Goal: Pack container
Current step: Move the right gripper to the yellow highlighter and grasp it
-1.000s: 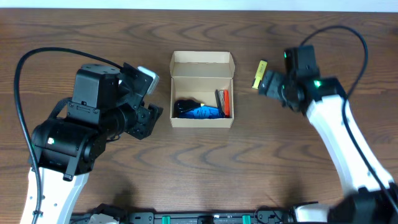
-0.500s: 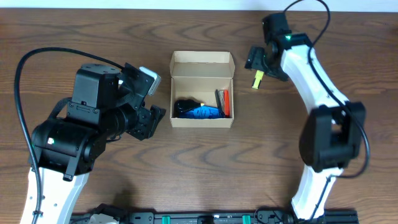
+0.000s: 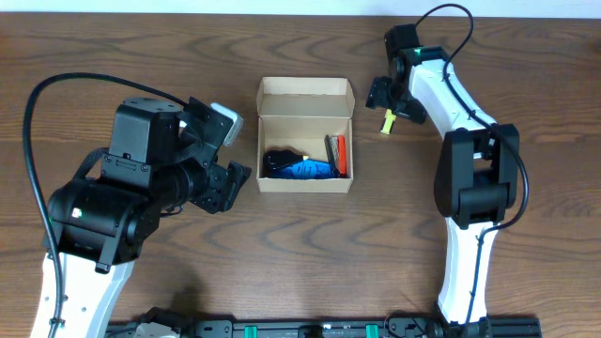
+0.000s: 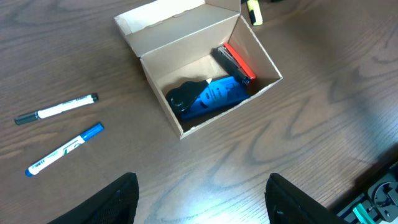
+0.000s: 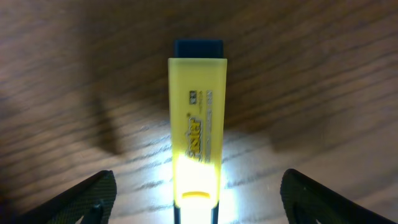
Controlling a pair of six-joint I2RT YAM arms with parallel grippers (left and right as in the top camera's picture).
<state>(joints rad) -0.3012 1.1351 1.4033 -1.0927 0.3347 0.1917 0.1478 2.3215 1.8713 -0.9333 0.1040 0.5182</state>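
While the left claw (image 4: pixel 200 200) hangs spread and empty, the right claw (image 5: pixel 198 200) straddles a yellow highlighter (image 5: pixel 198 118) on the bench (image 5: pixel 68 68), jaws wide, untouching.

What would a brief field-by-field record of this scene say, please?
box: open, flap back
in box: blue item, red-and-black item
on table: highlighter, black marker and blue marker, all outside box
left gripper: open, empty
right gripper: open, astride highlighter, not gripping
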